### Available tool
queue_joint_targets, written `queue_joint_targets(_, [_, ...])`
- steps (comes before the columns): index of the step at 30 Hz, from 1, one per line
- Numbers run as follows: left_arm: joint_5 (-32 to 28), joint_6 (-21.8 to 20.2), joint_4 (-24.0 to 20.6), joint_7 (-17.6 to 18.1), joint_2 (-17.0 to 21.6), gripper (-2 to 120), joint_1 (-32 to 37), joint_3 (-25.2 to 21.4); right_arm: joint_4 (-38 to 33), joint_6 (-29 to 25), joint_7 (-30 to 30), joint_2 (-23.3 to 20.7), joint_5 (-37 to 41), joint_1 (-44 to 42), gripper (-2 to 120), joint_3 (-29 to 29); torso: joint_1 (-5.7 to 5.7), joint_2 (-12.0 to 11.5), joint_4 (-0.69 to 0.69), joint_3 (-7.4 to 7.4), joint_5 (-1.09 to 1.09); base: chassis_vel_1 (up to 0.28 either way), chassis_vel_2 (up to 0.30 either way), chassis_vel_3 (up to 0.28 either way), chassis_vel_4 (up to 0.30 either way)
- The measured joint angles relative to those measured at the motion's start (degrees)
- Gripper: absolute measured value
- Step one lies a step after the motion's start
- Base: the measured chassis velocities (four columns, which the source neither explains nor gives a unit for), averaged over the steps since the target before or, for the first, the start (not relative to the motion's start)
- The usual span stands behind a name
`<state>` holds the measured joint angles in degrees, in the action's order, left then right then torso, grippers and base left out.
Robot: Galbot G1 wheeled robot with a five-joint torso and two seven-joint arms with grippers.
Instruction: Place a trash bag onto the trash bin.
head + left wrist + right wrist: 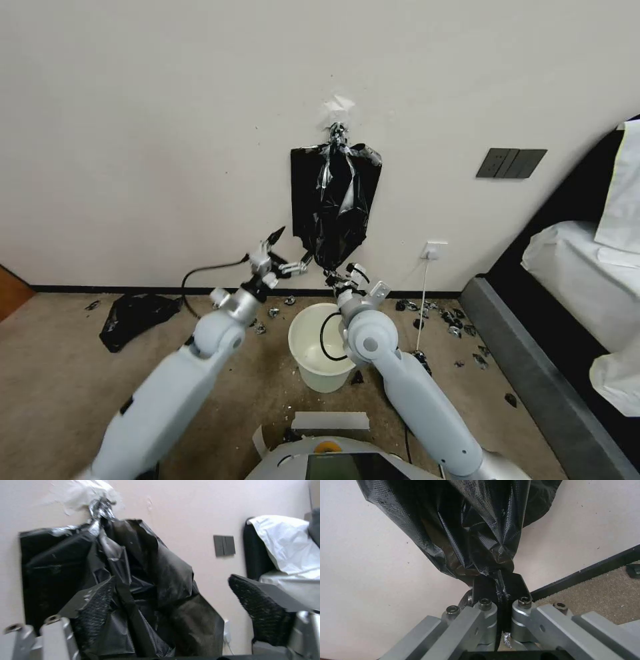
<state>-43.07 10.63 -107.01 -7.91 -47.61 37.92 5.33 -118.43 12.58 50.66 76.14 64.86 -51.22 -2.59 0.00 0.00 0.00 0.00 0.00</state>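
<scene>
the bag [335, 203] hung flat against the wall from a silvery clip [337, 132], directly above the bin [319, 348]. its lower end tapered to a crumpled point just above the bin's rim. the right gripper [337, 275] was at that point, jaws pressed together on a pinch of the film; the right wrist view showed the black plastic bunched down into the closed fingers [515, 585]. the left gripper [288, 250] sat just beside the bag's lower left edge, jaws spread wide, one finger [96, 600] against the film and the other well clear of it, holding nothing.

the bin stood upright on the carpet below the bag, its mouth bare and unlined. a black heap [133, 317] lay on the floor well to the left of the bin, and small scraps [443, 317] were scattered to its right by the wall.

as a judgement, the task was at its start: the bag was gripped but still on its clip. pulling it free, opening it and fitting it over the bin's rim all remained.
</scene>
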Motion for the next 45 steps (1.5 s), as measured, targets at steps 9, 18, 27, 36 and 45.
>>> queue_joint_targets(9, [2.9, -2.1, 3.4, 0.0, 3.9, 74, -11.3, 10.0, -0.2, -0.1, -0.2, -0.1, 0.2, -0.1, 0, 0.9, 0.00, 0.0, 0.01, 0.00, 0.01, 0.000, 0.000, 0.000, 0.000])
queue_joint_targets(18, [3.3, -6.0, 4.1, 0.1, 6.0, 74, -22.1, 19.2, -0.3, -0.3, -0.2, 0.1, 0.3, -0.1, 0, 1.5, 0.00, 0.0, 0.00, 0.00, 0.00, 0.000, 0.000, 0.000, 0.000])
queue_joint_targets(27, [3.9, -12.0, 4.6, 1.8, 6.8, 65, -28.2, 26.7, -0.5, -0.4, -0.3, 0.1, 0.5, -0.1, 0, 2.2, 0.00, 0.0, 0.00, 0.00, 0.00, 0.000, 0.000, 0.000, 0.000])
queue_joint_targets(36, [4.7, -14.8, 7.2, 5.9, 4.6, 59, -36.6, 33.5, -0.4, -0.5, -0.6, 0.1, 0.7, 0.0, 0, 2.6, 0.00, 0.0, -0.01, 0.00, 0.00, 0.000, 0.000, 0.000, 0.000])
queue_joint_targets(45, [4.8, -17.9, 7.1, 6.1, 4.6, 56, -40.2, 36.2, -0.2, -0.5, -0.7, 0.1, 0.7, 0.0, 0, 2.7, 0.00, 0.0, 0.00, 0.00, 0.00, 0.000, 0.000, 0.000, 0.000])
